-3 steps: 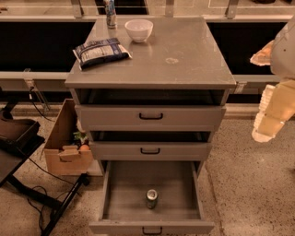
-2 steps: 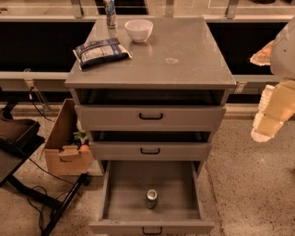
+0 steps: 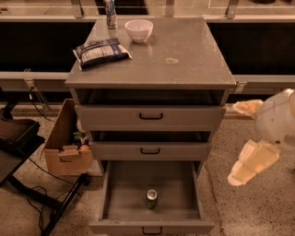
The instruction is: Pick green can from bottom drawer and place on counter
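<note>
So the green can [image 3: 151, 198] is standing upright in the bottom drawer [image 3: 123, 196], which is pulled way out. It sits about the middle of the drawer floor, a bit toward the front edge, not touching any of the walls. Silver top is facing up.

The gripper [image 3: 253, 139] is off on the right, out beside the cabinet at roughly the height of the middle drawer [image 3: 150, 150], over the speckled floor. It's well apart from the can and isn't touching the cabinet. It's wide open.

Top drawer [image 3: 150, 117] and the middle one are each pulled out just a little.

Up on the surface [image 3: 193, 46] there's a white bowl [image 3: 138, 30] near the back, a dark snack bag [image 3: 101, 52] lying flat near the left edge, and a slim bottle-ish thing [image 3: 110, 13] at the back left corner. There's a small pale stain [image 3: 172, 60] right of centre.

On the floor left of the cabinet is an open cardboard box [image 3: 62, 147] with some stuff in it.
</note>
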Action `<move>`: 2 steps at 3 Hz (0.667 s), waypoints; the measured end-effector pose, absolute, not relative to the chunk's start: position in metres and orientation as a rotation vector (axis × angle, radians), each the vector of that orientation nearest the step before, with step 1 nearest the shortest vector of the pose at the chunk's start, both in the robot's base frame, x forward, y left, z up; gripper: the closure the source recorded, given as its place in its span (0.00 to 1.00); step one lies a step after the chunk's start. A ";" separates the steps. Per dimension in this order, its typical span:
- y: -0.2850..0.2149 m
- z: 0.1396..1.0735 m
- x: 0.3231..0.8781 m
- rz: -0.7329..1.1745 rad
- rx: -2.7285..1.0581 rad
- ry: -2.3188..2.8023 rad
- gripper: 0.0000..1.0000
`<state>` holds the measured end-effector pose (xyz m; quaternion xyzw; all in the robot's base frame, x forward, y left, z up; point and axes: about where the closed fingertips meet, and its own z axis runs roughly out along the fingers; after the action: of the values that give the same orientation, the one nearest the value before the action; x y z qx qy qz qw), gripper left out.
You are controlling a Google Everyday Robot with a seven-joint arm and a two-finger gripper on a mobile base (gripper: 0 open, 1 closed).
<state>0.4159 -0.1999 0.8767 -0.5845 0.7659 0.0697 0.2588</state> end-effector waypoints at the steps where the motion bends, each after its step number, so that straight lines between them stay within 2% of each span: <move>1: -0.173 0.758 0.397 0.475 -1.426 1.966 0.00; 2: -0.161 0.697 0.423 0.538 -1.269 1.865 0.00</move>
<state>0.4231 -0.1607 0.6971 -0.5017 0.7372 0.2127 0.3995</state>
